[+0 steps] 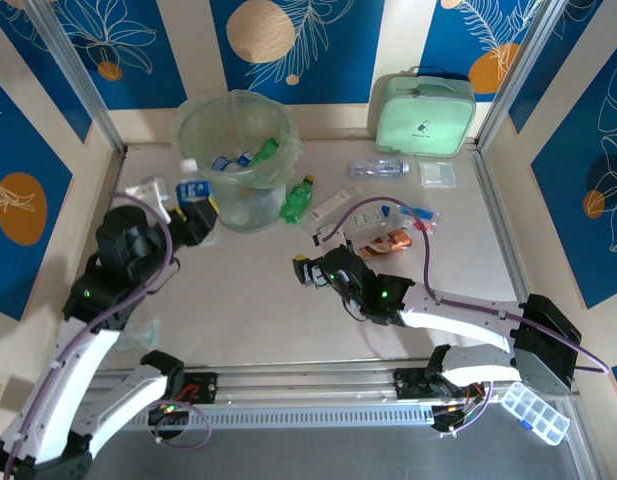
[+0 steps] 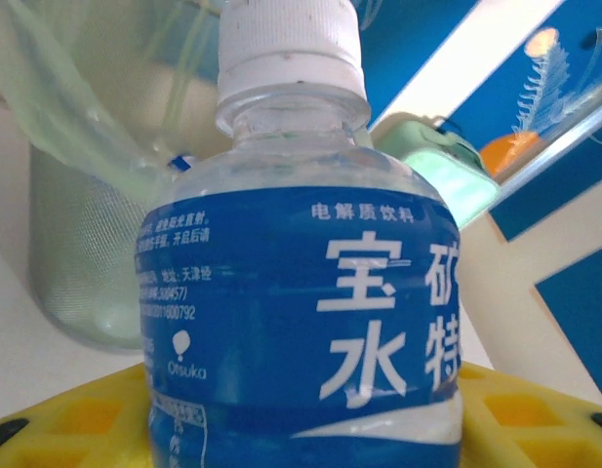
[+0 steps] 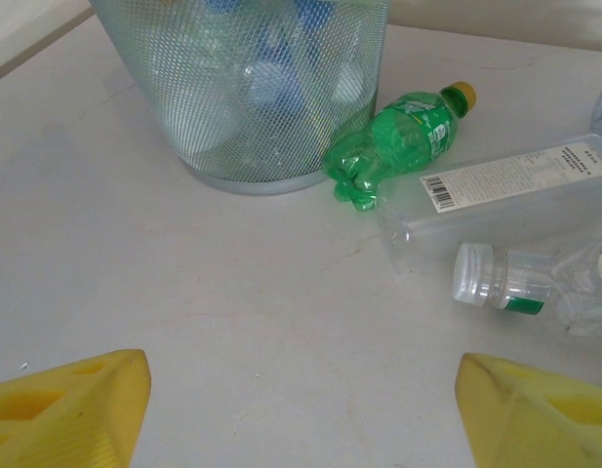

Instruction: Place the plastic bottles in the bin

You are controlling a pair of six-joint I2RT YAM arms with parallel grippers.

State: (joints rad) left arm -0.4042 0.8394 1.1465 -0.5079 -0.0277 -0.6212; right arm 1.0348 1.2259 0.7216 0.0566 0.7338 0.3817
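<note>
Some bottles already sit in the round bag-lined translucent bin [image 1: 243,212]. Left jaws clench a clear, blue-labelled plastic bottle [image 2: 301,292] beside it; right jaws gape empty; a crushed green bottle [image 3: 398,136] and others wait on the worktop [image 1: 248,310].

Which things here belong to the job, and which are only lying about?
Job: bin; blue-label bottle in the left fingers; green bottle beside the bin; clear bottle lying far back.
Lying about: mint-green case; compartment box; clear packet.
</note>
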